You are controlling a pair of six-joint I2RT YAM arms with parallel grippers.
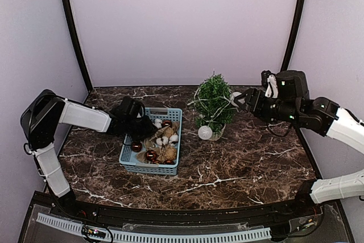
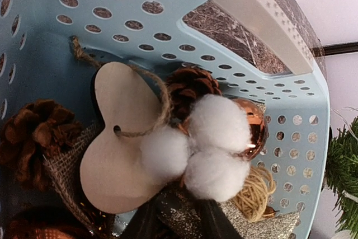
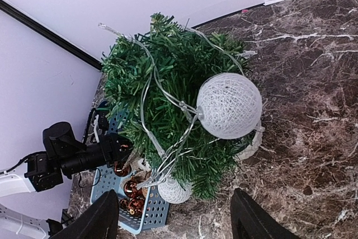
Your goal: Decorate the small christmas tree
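Note:
The small christmas tree (image 1: 213,102) stands in its white pot at the table's middle back, with a wire of white yarn-ball lights (image 3: 229,106) strung on it. Left of it is a blue basket (image 1: 170,169) of ornaments. My left gripper (image 1: 143,124) reaches down into the basket. In the left wrist view its dark fingers (image 2: 142,222) stand close together just under a cluster of white cotton balls (image 2: 215,146). Whether they pinch anything is unclear. My right gripper (image 3: 176,222) hangs open and holds nothing, just right of the tree (image 3: 168,82).
The basket (image 2: 296,110) holds a wooden heart on twine (image 2: 120,149), pine cones (image 2: 33,132), copper baubles (image 2: 254,121), a twine ball (image 2: 254,191) and glittery fabric. A second yarn ball (image 1: 205,132) lies by the pot. Purple walls enclose the marble table (image 1: 244,163).

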